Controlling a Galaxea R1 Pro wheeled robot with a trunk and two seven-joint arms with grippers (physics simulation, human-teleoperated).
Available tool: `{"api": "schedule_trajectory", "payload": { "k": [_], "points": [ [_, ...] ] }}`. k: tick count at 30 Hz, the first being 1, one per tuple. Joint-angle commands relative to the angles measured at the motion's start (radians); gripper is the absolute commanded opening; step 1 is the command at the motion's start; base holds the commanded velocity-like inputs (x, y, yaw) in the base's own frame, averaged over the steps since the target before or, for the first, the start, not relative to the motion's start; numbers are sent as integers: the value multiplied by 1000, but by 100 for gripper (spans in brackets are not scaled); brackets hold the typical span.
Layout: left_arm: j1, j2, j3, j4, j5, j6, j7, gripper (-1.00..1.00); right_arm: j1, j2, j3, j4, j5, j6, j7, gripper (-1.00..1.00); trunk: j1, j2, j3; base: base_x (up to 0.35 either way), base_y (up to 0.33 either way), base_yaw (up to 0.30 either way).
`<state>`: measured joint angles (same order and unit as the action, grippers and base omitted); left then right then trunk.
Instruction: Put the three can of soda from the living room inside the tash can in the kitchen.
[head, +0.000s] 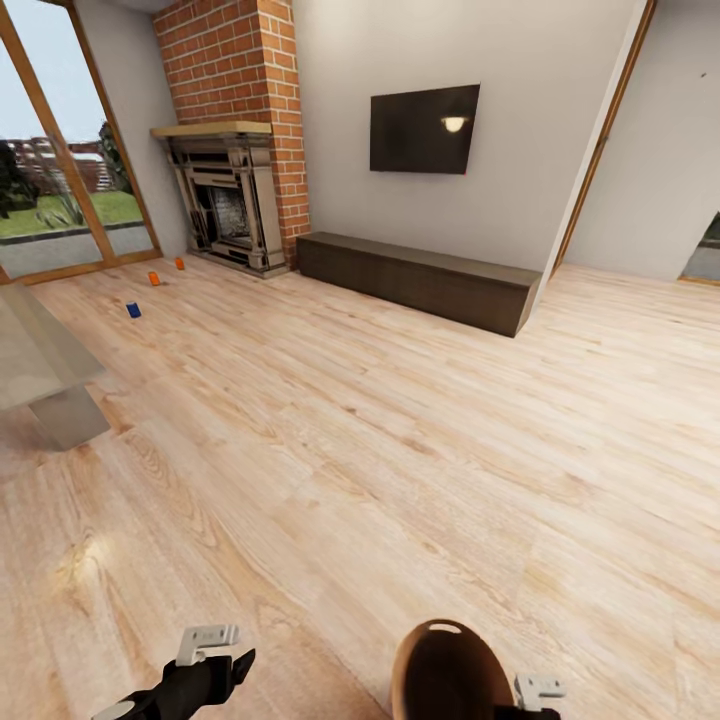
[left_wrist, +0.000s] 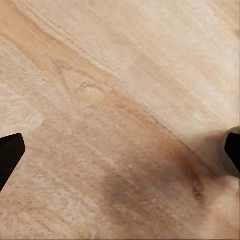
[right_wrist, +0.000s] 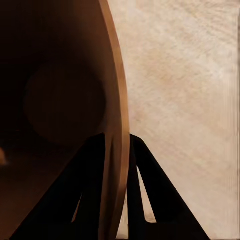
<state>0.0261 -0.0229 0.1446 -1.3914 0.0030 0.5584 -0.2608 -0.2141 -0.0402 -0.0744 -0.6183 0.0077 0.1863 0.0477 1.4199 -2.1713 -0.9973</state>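
Three soda cans stand upright at upper left of head view near fireplace (head: 232, 205): two orange (head: 154, 278) (head: 180, 264), one blue (head: 133, 310); labels too small to read. I've got right gripper (right_wrist: 116, 150) clamped on trash can (head: 445, 672) rim, wall between fingers, bin tilted. Left gripper (left_wrist: 120, 150) wide open, holding nothing, over floor (head: 400, 420).

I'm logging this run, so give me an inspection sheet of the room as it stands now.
Surface: light wood plank floor.
Job's things: two orange cans and a blue can stand on the floor near the fireplace; the bin is carried close to the robot.
Clutter: nothing seen.
Pincers: left pincer open, holding nothing; right pincer shut on the bin's rim.
Cables: nothing seen.
Surroundings: brick chimney, wall TV, low dark bench, glass doors, pale table.
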Motion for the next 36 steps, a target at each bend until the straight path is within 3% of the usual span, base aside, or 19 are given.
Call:
{"api": "schedule_trajectory", "payload": {
  "k": [1, 5, 14, 20, 36],
  "points": [
    [0, 0, 0, 0, 0, 0, 0, 100, 0, 0, 2, -6, -7, 6, 8, -100, -4, 7, 3, 0, 0, 0],
    [0, 0, 0, 1, -1, 0, 0, 100, 0, -2, 2, -78, -7, 79, 8, -100, -19, 35, 16, 0, 0, 0],
    [0, 0, 0, 11, -1, 0, 0, 100, -2, 1, 4, -181, -7, 144, 8, -100, -54, 98, 44, 0, 0, 0],
    [0, 0, 0, 19, -1, 0, 0, 100, -2, 4, 3, -268, -7, 236, 6, -100, -77, 140, 63, 0, 0, 0],
    [0, -2, -2, 22, -1, -6, 0, 100, -1, 2, 6, -286, -9, 244, 10, -100, -138, 252, 113, 0, 0, 0]
  ]
}}
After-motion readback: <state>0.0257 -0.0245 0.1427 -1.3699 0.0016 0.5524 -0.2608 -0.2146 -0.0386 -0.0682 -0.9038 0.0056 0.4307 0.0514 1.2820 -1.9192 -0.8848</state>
